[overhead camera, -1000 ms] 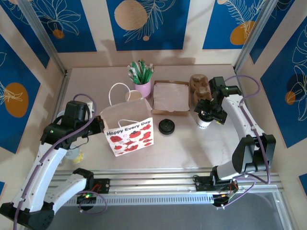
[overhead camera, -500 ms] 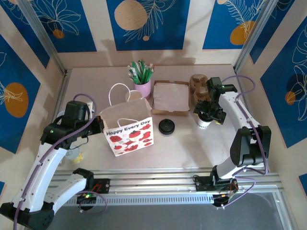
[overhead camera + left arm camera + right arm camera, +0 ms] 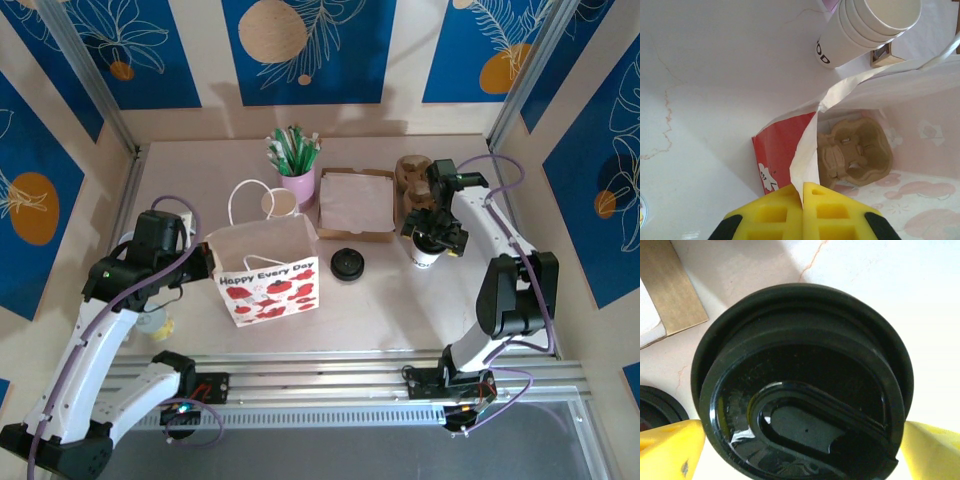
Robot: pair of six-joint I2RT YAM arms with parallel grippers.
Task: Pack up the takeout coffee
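Note:
The takeout coffee, a white cup with a black lid, stands on the table right of the flat box. My right gripper sits over it from above. Its yellow fingers flank the lid on both sides and are wide apart, so the gripper is still open around it. My left gripper is shut on the left rim of the white gift bag, pinching the paper edge between its yellow fingers. A brown cup carrier lies at the bottom of the bag.
A loose stack of black lids lies between the bag and the coffee. Lidless white cups stand behind the bag. Further back are a pink cup of green sticks, a flat cardboard box and spare brown carriers.
The right arm's elbow has swung inward to the left while the gripper stayed over the cup. The bag's front has shifted slightly. The cup has not moved.

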